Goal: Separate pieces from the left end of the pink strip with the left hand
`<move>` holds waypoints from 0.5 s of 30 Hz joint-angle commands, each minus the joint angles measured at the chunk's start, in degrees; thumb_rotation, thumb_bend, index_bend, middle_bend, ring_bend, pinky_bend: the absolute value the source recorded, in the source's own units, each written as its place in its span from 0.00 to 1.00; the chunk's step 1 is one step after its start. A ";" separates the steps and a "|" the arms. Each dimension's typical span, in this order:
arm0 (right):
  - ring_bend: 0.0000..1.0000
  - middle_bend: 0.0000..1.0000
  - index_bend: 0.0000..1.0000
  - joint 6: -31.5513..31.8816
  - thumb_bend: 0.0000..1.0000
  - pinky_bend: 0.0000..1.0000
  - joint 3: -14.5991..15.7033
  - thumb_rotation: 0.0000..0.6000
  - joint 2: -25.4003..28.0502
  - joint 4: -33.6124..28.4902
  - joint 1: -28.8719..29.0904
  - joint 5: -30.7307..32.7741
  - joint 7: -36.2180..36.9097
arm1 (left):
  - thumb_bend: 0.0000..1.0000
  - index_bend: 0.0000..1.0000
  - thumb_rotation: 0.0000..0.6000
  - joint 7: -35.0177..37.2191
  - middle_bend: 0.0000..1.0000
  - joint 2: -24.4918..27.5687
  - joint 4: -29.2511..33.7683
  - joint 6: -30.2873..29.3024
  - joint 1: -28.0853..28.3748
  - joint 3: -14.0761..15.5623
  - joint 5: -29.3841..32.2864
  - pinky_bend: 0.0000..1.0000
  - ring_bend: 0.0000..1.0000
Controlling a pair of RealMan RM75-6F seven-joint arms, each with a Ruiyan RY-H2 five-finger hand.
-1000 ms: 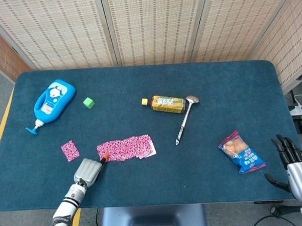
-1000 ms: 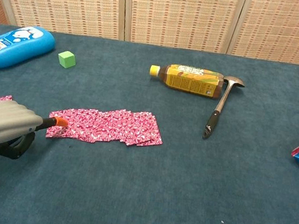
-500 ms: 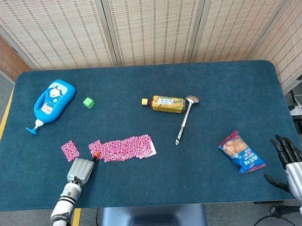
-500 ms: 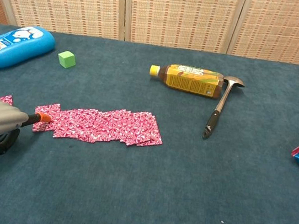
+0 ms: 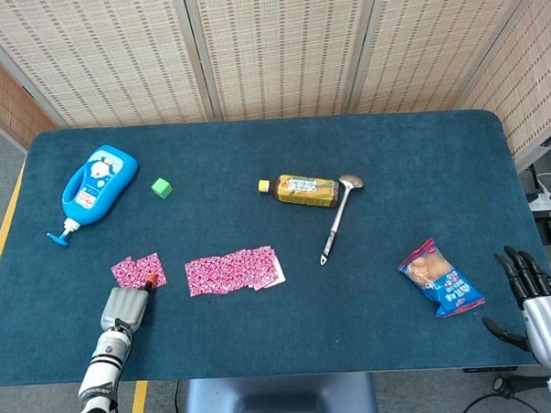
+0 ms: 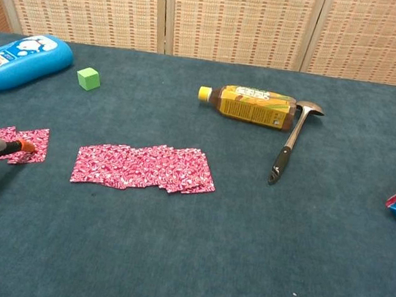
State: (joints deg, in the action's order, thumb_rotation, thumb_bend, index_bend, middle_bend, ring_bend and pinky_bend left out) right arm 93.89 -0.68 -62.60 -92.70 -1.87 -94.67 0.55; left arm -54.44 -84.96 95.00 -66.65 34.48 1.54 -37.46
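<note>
Left hand low at near-left table edge, orange fingertip pressed flat on separated pink piece, rest of fingers hard to make out. Dragging rather than pinching, probably since thin pieces slide easier than lift. Piece parked just beside another loose one, well apart from pink strip mid-table, so clear gap marks what's done. Right hand spread, holding nothing, off far right near snack bag, out of the way.

The left hand presses an orange fingertip on one of two separated pink pieces, left of the pink strip; right hand spread.
</note>
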 commanded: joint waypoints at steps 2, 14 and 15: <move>0.00 0.00 0.00 -0.13 0.06 0.21 -0.04 1.00 -0.02 -0.04 0.04 0.12 -0.12 | 0.94 0.05 1.00 1.05 0.73 0.67 -0.10 0.14 -0.18 -0.08 0.09 0.66 0.67; 0.00 0.00 0.00 -0.66 0.06 0.21 -0.10 1.00 0.06 -0.28 0.22 0.48 -0.40 | 0.91 0.02 1.00 15.61 0.69 4.34 3.76 -2.40 -3.89 3.44 -22.42 0.67 0.66; 0.00 0.00 0.00 -0.77 0.06 0.21 -0.07 1.00 0.10 -0.31 0.25 0.50 -0.40 | 0.90 0.02 1.00 17.78 0.67 5.01 4.24 -3.42 -4.58 4.07 -25.84 0.68 0.66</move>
State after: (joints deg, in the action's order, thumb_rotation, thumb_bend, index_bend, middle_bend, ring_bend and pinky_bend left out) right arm 93.13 -0.76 -62.51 -93.00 -1.63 -94.18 0.15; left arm -44.09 -82.26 96.96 -67.43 32.30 3.33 -52.32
